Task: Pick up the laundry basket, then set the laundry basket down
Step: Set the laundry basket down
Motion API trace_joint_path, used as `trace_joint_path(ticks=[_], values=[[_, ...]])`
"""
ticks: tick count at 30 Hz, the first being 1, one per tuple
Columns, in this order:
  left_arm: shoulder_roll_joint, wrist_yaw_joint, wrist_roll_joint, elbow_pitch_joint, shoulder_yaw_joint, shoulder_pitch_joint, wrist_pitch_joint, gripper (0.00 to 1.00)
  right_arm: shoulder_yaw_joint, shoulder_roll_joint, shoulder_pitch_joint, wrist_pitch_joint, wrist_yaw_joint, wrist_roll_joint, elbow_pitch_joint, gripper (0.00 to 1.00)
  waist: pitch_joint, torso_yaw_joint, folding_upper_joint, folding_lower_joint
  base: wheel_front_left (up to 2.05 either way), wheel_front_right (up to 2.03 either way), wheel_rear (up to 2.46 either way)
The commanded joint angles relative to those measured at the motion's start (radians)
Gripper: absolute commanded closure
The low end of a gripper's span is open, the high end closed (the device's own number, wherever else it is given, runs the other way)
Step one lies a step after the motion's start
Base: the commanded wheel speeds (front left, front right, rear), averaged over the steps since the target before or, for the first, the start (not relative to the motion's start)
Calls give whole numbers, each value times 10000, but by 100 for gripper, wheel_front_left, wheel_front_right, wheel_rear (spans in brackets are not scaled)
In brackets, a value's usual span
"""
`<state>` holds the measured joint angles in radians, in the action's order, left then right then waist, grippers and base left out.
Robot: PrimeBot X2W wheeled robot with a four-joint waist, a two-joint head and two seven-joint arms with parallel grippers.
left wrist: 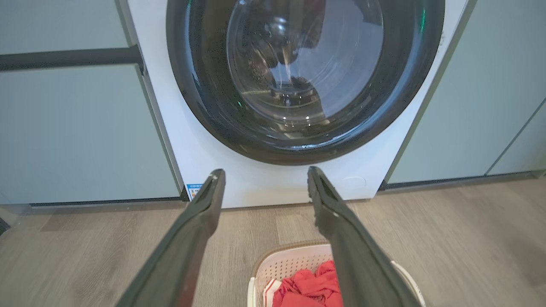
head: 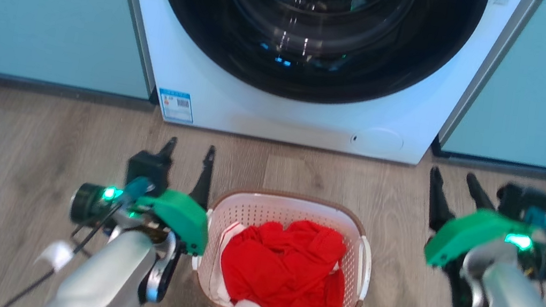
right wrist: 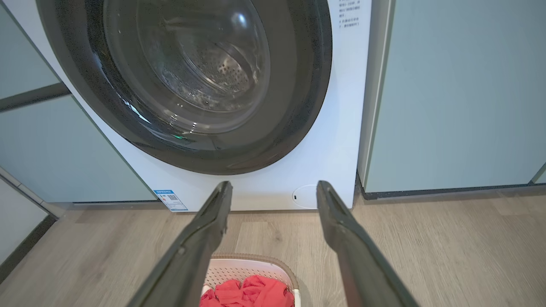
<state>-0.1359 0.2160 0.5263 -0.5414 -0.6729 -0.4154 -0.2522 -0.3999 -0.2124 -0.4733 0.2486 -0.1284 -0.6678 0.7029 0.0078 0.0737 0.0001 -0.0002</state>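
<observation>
The laundry basket (head: 286, 211) stands on the wooden floor (head: 6, 162), just in front of the white washing machine (head: 309, 126) and roughly in line with its round dark door (head: 313, 29). The basket is upright. Its brown rim and a white side handle show clearly in the head view. Red clothes (head: 283, 269) lie heaped inside it, with a little white cloth at their edges.

The left hand (head: 190, 145) is at the basket's left side, with its fingers apart and nothing between them. Its inner finger appears just beside the basket's far left corner in the head view, but it is well above the rim and does not touch it. In the left wrist view the left hand (left wrist: 265, 171) points at the foot of the washing machine, and the basket (left wrist: 290, 262) sits low between and under its fingers.

The right hand (head: 452, 175) is off to the basket's right, well apart from it, with its fingers also spread and empty. In the right wrist view the right hand (right wrist: 274, 184) aims at the machine's lower front, with the basket (right wrist: 247, 266) near the bottom edge by the left finger.

Pale blue-green cabinets (head: 46, 6) flank the machine on both sides. A small blue label (head: 176, 105) is stuck on the machine's lower left corner.
</observation>
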Motion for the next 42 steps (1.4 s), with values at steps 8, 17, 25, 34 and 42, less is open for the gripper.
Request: trace_joint_path(ticks=[8,17,25,34,42], values=[[658,-476,-2100,3300,3713,1751,-94,0,1931,1229,2292,131,-23,3226,-3726,0,-486,-65,-1,2,0,0,0],[852,-1092,-2569,4217,4103,3159,-95,0,1994,1494,3780,131,-23,4708,-4683,0,-663,-118,-1,2,0,0,0],[854,-1192,-2414,3818,3690,3484,-95,0,2241,1562,4179,131,-23,4956,-4836,0,-721,-180,-1,2,0,0,0],[855,-1404,-2092,3884,3806,3472,-95,0,2640,1613,4294,131,-23,4692,-5033,0,-680,-296,-1,2,0,0,0],[856,-1599,-1675,3900,3908,3484,-95,0,2792,1619,4388,131,-23,4543,-5001,0,-648,-348,-1,2,0,0,0]])
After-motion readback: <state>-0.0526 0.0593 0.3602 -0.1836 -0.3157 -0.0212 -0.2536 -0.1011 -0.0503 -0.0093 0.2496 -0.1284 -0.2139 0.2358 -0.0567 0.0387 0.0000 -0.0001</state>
